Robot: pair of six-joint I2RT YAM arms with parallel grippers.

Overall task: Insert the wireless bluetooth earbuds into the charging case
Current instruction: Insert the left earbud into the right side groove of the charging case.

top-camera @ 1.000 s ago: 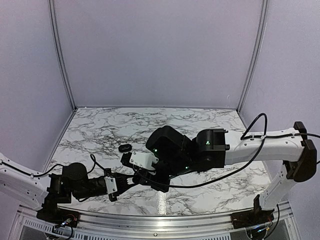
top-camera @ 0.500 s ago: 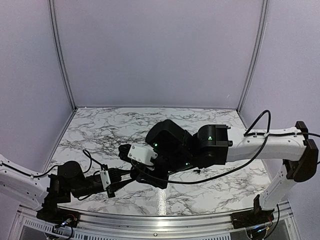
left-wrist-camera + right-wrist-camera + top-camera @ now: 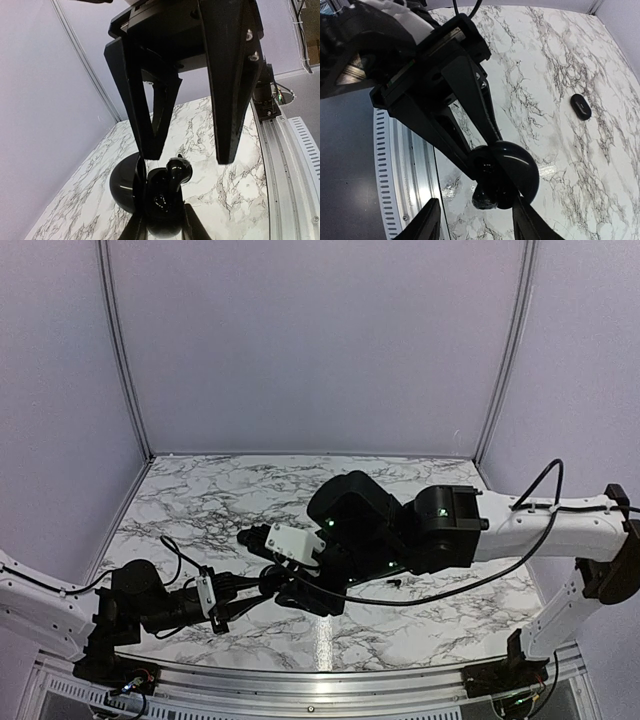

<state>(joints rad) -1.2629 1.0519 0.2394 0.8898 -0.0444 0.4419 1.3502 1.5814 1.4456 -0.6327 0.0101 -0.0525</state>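
Left pincer point(image 3: 162, 222) clamped on the open charging case point(image 3: 160, 207) over the desk point(image 3: 225, 190), one earbud point(image 3: 178, 170) protruding from its well; right pincer point(image 3: 187, 155) directly above, fingers apart.

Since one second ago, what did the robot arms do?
The left claw, shut on the charging case, rose a little. The right arm swung its elbow out to the right, keeping the open right claw above the case. The small black piece on the table stayed put.
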